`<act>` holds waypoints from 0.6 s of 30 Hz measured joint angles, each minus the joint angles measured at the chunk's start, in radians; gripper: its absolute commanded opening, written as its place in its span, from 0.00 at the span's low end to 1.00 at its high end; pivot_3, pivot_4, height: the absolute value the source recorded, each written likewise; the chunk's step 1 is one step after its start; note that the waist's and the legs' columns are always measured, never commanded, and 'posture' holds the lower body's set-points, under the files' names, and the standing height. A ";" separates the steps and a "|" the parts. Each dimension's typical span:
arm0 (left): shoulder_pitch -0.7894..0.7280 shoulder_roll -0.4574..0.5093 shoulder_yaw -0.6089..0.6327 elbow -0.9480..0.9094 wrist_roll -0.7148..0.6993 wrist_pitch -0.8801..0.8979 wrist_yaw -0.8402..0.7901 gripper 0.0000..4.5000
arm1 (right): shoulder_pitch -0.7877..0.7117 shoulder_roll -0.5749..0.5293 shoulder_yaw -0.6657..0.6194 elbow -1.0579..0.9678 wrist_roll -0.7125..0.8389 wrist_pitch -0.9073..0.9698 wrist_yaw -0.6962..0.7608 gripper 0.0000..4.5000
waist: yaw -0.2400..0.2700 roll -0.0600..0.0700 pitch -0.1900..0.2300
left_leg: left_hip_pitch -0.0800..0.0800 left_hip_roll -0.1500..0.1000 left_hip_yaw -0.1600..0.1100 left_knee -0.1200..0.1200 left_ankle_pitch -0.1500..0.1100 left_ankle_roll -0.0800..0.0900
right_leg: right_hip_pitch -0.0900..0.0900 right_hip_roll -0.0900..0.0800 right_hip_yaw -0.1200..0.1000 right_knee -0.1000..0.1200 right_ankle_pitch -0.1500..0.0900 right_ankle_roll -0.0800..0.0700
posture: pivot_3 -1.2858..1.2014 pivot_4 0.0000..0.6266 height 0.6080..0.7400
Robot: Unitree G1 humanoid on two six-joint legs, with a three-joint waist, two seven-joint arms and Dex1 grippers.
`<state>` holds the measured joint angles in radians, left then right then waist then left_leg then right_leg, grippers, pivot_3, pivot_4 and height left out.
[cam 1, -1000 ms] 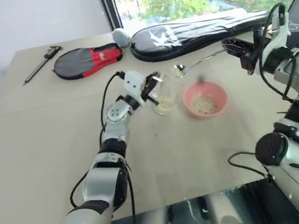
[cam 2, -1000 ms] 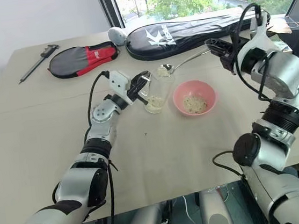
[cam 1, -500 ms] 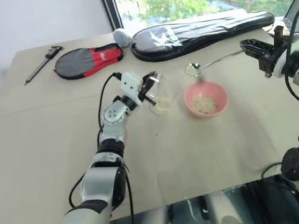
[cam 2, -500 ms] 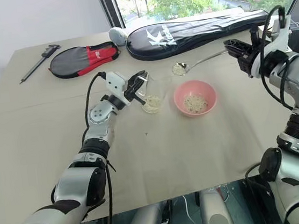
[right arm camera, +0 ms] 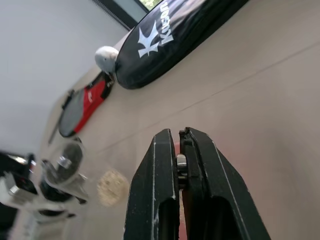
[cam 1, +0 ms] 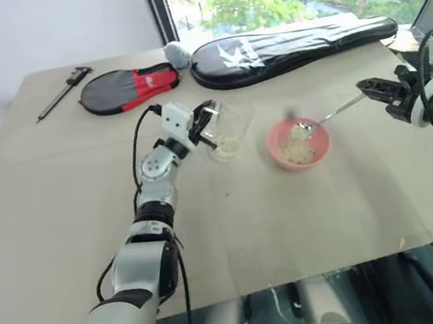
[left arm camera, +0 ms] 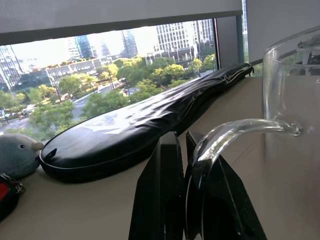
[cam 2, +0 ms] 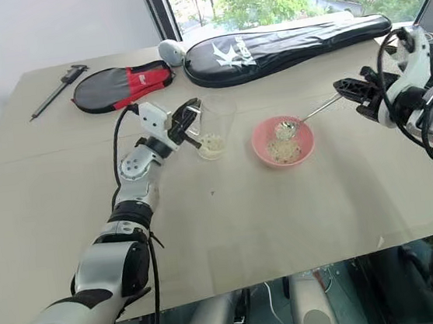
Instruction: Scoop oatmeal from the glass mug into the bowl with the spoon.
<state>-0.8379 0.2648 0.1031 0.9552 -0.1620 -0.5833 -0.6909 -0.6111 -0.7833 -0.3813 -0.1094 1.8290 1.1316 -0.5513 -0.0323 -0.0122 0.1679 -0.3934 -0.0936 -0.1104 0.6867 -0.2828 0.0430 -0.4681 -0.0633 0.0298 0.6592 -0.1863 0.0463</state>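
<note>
The glass mug (cam 1: 227, 128) stands tilted left of the pink bowl (cam 1: 318, 150), with a little oatmeal (cam 1: 227, 144) at its bottom. My left gripper (cam 1: 199, 124) is shut on the mug's clear handle (left arm camera: 235, 131). My right gripper (cam 1: 372, 89) is off to the bowl's right, shut on the end of the spoon (cam 1: 334, 110). The spoon slants down so that its oval end, loaded with flakes, sits inside the bowl over more oatmeal (cam 1: 293, 152). In the right wrist view the spoon's handle (right arm camera: 181, 165) shows pinched between the fingers.
At the back of the table lie a long black racket cover (cam 1: 289, 44), a red-and-black paddle case (cam 1: 126, 88), a grey soft ball (cam 1: 176, 54) and a dark caliper (cam 1: 60, 90). The table's front edge (cam 1: 254, 289) runs near me.
My right gripper drew away to the right and sank, carrying the loaded spoon from above the mug down into the pink bowl. My left gripper shifted the mug slightly left.
</note>
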 measured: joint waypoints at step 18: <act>0.062 -0.009 0.011 -0.069 0.002 0.008 0.056 0.03 | -0.074 -0.234 0.397 -0.381 -0.864 -0.154 0.759 0.00 | 0.025 -0.001 0.000 | -0.002 -0.001 -0.001 0.001 0.001 -0.003 | 0.000 -0.001 -0.002 -0.007 0.001 0.002 | 0.52 0.24 1.00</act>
<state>-0.7755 0.2561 0.1141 0.8862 -0.1603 -0.5750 -0.6352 -0.6849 -1.0178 0.0154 -0.4899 0.9646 0.9780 0.2075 -0.0073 -0.0130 0.1680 -0.3953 -0.0944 -0.1118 0.6873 -0.2814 0.0401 -0.4678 -0.0639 0.0278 0.6526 -0.1850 0.0484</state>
